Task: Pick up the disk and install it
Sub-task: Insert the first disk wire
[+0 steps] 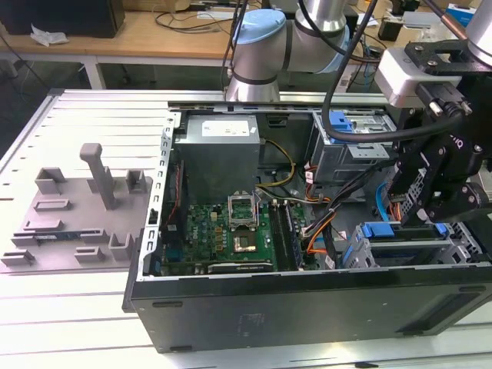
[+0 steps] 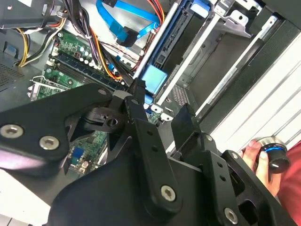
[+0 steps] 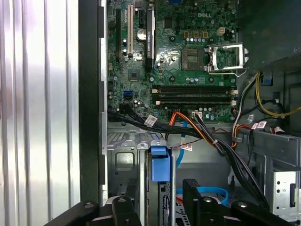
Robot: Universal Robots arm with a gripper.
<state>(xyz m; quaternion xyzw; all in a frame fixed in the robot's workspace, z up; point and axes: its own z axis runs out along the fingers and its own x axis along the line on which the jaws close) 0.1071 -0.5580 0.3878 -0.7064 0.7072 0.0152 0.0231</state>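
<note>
First wrist view | disk (image 3: 160, 165) on edge in drive cage (image 3: 123, 162), blue end tab up | directly below gripper (image 3: 160, 194), long axis running on under it | fingers (image 3: 194, 188) spread either side of its line, clasping nothing | motherboard (image 3: 188, 70) beyond

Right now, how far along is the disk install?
Looks mostly done: the disk stands edge-on in the drive cage, its blue bracket tab showing. In hand: nothing; the gripper hangs over it, jaws open either side. Left: I cannot tell whether it is fully seated.
</note>
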